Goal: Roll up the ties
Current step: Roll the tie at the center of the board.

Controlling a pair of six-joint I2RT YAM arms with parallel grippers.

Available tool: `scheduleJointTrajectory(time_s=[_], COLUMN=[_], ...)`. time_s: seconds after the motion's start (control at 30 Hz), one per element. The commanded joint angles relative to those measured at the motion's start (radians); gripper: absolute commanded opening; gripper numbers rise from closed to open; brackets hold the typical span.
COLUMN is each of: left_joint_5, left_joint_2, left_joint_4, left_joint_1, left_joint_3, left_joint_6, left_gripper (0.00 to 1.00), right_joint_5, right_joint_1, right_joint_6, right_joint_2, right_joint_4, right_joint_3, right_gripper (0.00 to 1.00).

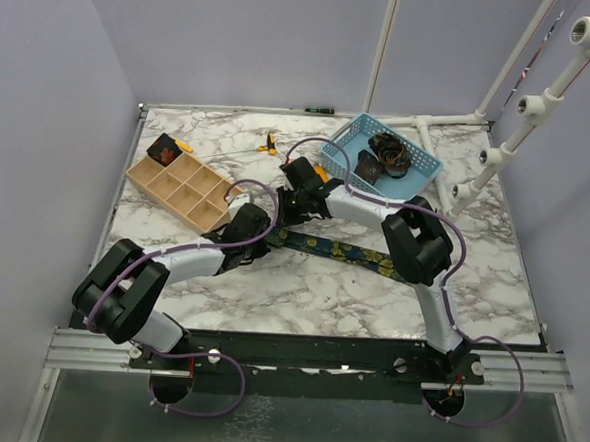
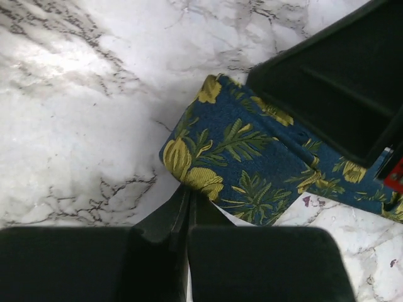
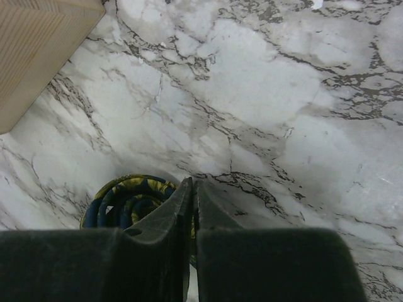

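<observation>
The navy tie with yellow-green floral print [image 1: 358, 253] lies as a strip across the middle of the table, its left end wound into a coil [image 3: 126, 200]. My right gripper [image 1: 292, 207] is shut, with tie fabric showing between its fingers [image 3: 179, 207] right beside the coil. My left gripper [image 1: 262, 229] is shut, its fingertips [image 2: 179, 204] at the lower edge of the tie's wound end [image 2: 239, 157]. The right gripper's black body fills the upper right of the left wrist view. Dark rolled ties [image 1: 387, 155] lie in the blue basket [image 1: 418, 175].
A wooden compartment tray [image 1: 207, 214] stands at the left rear with a dark roll [image 1: 164, 151] in its far corner; its corner shows in the right wrist view [image 3: 38, 50]. Orange-handled tools [image 1: 271, 145] lie behind the grippers. White pipe frame [image 1: 521, 125] stands at the right rear.
</observation>
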Motion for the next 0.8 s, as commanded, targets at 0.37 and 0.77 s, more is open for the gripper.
scheduleJointTrajectory(time_s=[0.37, 0.77], left_joint_5=[0.057, 0.106], left_joint_2=[0.069, 0.092], left_joint_4=[0.047, 0.097], left_joint_1=[-0.003, -0.014], left_joint_3=[0.055, 0.047], left_joint_6=[0.014, 0.001], left_gripper=[0.00, 0.00], right_joint_5=[-0.095, -0.134], right_joint_1=[0.024, 0.049], right_joint_6=[-0.066, -0.090], right_joint_2=[-0.057, -0.046], right_joint_4=[0.030, 0.020], right_joint_3=[-0.126, -0.134], right_gripper=[0.07, 0.03])
